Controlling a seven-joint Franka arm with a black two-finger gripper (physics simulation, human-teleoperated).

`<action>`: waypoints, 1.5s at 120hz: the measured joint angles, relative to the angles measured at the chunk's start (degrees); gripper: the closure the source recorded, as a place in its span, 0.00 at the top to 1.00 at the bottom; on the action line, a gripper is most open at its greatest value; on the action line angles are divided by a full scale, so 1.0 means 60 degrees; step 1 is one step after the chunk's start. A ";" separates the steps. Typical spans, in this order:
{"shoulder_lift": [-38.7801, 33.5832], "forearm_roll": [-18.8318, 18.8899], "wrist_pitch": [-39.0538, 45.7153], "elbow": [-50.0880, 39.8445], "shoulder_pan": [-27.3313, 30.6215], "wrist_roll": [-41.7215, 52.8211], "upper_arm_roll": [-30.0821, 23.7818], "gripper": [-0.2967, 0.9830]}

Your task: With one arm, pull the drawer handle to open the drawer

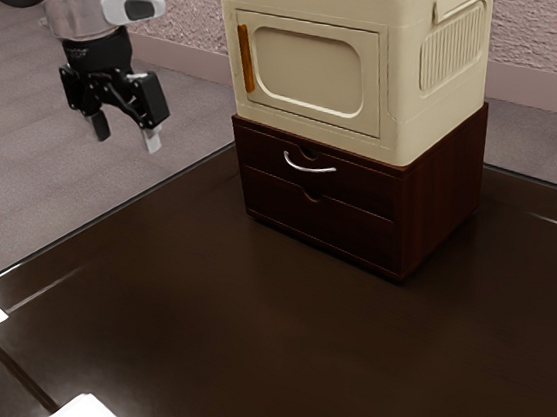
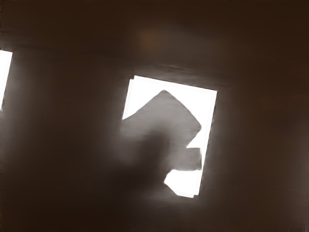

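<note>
Nearest: glare patches (image 1: 87, 413), bright white, on the dark glossy tabletop (image 1: 274, 339); the wrist view had a similar bright patch (image 2: 198, 104) with a grey shape across it, probably a reflection. Not obstacles, by my read.

Gripper (image 1: 126, 134): well apart from the cabinet, raised, pointing down, over toward the exterior view's left. Fingers stood wide apart, nothing between them.

Target farther in: silver handle (image 1: 308, 169), curved bar on the front of the upper drawer (image 1: 362, 186), which looked shut. Handle seemed rigid, smooth, likely slippery; thin, so best taken at mid-bar, one finger above and one below, then pulled straight out. Drawer probably light to moderate, could stick if pulled askew. Next move called for crossing to the front and turning the hand to face it.

Lower drawer (image 1: 308, 215) just below; a low grip could catch its front. Dark wooden cabinet (image 1: 440, 202) carried a cream cabinet (image 1: 406, 102) with an orange-brown door handle (image 1: 246, 58), wrong one to grab. Its front sat close above the target, so the hand could bump it. Textured wall (image 1: 550, 33) behind.
</note>
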 joint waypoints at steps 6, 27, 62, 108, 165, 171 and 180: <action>0.0000 0.0000 -0.0037 0.0000 0.0034 0.0039 -0.0003 0.77; -0.0862 -0.0160 -0.0221 0.1283 0.0130 0.0157 0.0009 0.77; -0.1474 -0.0774 -0.0722 0.1224 0.0295 0.0329 0.0488 0.77; -0.3497 -0.0903 0.1490 -0.5918 0.0213 0.0424 -0.0477 0.77; -0.2751 -0.0563 0.4469 -0.6211 -0.0081 0.7381 -0.1436 0.77; -0.2564 -0.0426 0.5044 -0.6177 -0.0083 0.7838 -0.1642 0.77; -0.1898 -0.0199 0.5731 -0.5648 -0.0120 0.8454 -0.1802 0.77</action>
